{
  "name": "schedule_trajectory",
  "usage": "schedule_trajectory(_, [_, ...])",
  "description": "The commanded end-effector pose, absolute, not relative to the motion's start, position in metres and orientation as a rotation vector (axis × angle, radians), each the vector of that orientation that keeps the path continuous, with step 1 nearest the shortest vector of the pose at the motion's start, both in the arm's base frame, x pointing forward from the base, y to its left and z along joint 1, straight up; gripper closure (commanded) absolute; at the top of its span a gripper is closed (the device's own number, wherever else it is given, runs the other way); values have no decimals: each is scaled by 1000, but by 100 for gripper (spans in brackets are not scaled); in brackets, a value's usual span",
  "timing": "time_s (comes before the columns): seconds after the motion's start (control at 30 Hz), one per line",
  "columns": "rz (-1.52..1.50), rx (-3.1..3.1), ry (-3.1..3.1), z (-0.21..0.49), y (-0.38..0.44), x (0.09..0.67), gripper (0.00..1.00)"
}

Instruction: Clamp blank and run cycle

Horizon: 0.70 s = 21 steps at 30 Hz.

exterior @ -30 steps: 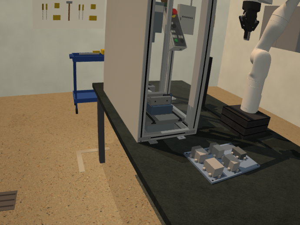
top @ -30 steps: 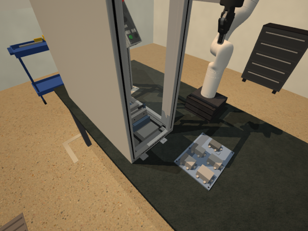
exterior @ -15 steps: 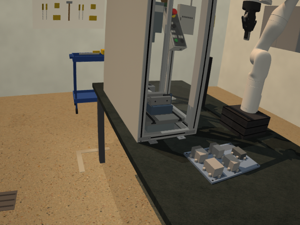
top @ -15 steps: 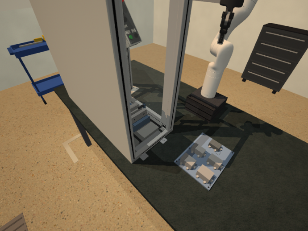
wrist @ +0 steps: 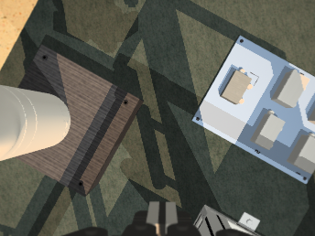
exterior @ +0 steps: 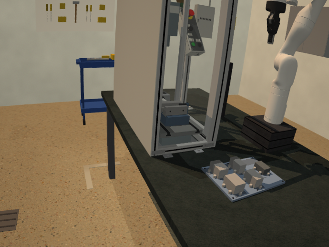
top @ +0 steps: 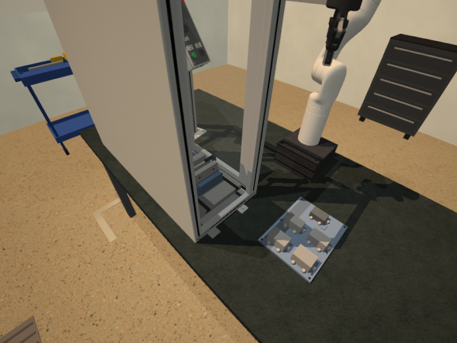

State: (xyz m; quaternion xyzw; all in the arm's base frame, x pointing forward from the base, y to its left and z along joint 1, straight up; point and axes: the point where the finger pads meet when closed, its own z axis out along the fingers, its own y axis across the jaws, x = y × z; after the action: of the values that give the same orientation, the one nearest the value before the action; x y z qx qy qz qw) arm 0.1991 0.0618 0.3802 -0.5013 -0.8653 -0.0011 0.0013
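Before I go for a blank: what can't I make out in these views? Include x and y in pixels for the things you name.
- Loose bars between the vise jaws: top and exterior; the fixed jaw's blue block [top: 209,183] [exterior: 175,120] hides them.
- Lettering on the grey sloping control panel [top: 197,42] [exterior: 195,34]: too small in both.
- Rightmost blanks on the pale blue metal plate [wrist: 220,120]: cut off by the wrist view's right edge.

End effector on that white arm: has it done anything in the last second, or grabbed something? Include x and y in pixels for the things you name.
The end effector [top: 327,61] [exterior: 270,39] [wrist: 162,219] looks slimmer now, having turned or closed somewhat; I can't tell which. It is shut, holding nothing. Its tip stayed in about the same place, and the blocks [top: 304,256] [exterior: 233,183] [wrist: 289,89] remain on the plate [top: 334,226] [exterior: 273,180] [wrist: 220,121].
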Motion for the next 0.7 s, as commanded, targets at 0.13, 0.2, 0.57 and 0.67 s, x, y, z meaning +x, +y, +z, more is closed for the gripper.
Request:
schedule_trajectory(0.13, [-7, -1554, -2728, 380, 62, 199, 90])
schedule_trajectory(0.2, [-7, -1554, -2728, 380, 62, 199, 90])
schedule_trajectory(0.57, [-7, -1231, -2889, 380, 62, 199, 90])
schedule_trajectory(0.67, [-7, -1231, -2889, 380, 62, 199, 90])
